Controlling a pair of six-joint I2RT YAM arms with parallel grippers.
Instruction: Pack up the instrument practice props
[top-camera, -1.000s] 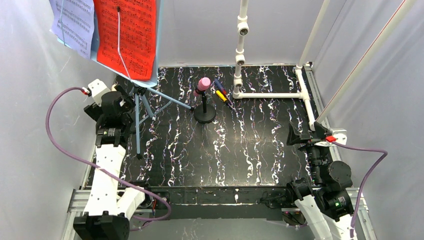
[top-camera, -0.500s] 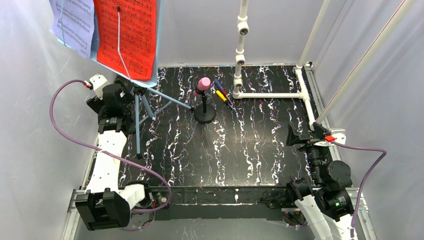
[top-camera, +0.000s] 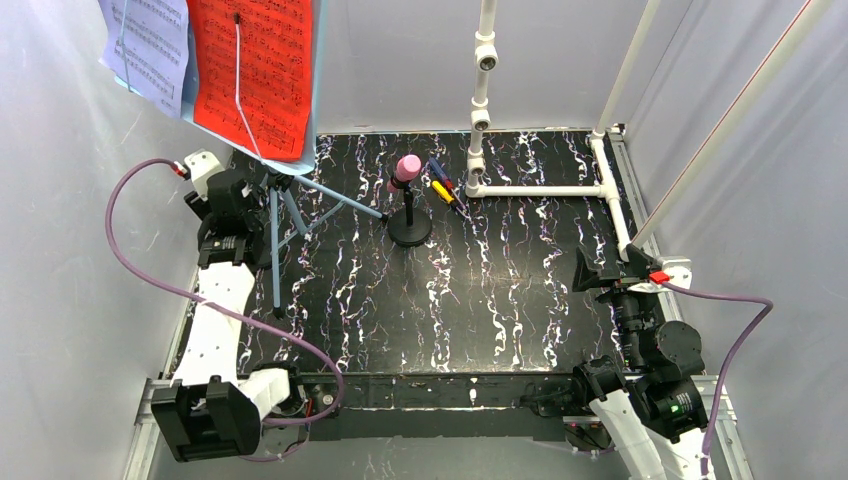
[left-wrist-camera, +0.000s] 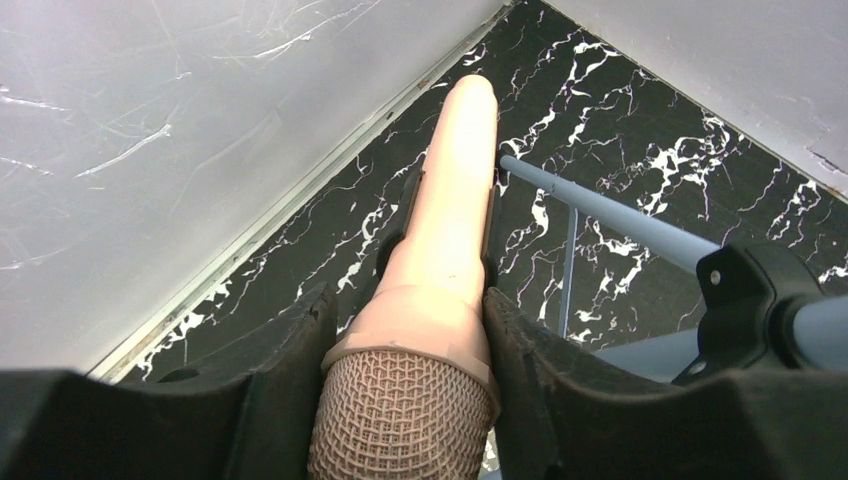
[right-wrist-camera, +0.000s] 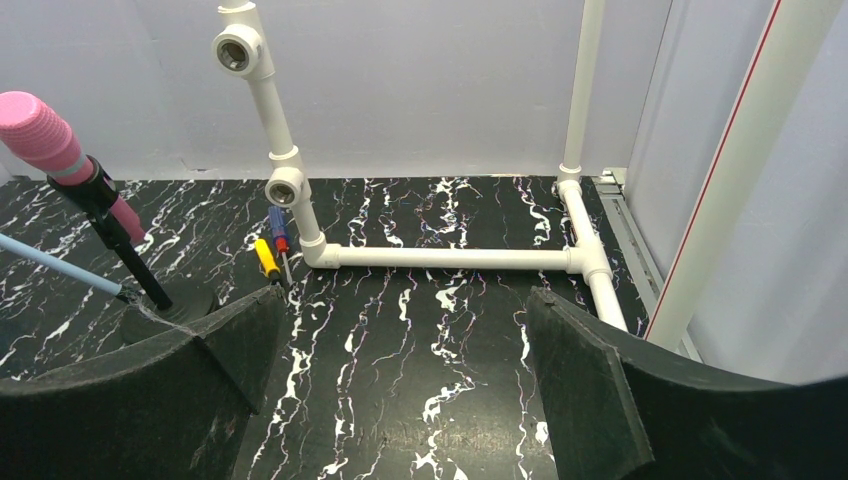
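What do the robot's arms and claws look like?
The left arm and right arm have white shells between black joints. A purple cable loops to each wrist, ending in a red plug. The left gripper and right gripper each have two broad, matte-black fingers.

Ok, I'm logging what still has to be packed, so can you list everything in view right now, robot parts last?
music rack: one, pale blue, on tripod legs, far left
sheet-music pages: two, red and lavender, on the rack
pink microphone: one, in black round-based holder, far centre
beige microphone: one, in a black clip, by the left wall
pipe frame: one, white, far right
screwdrivers: two, yellow and blue-red, beside the pipe frame
table: one, black, white-veined
cables: two, purple, one per arm
left gripper: shut on the beige microphone
right gripper: open, empty, near right
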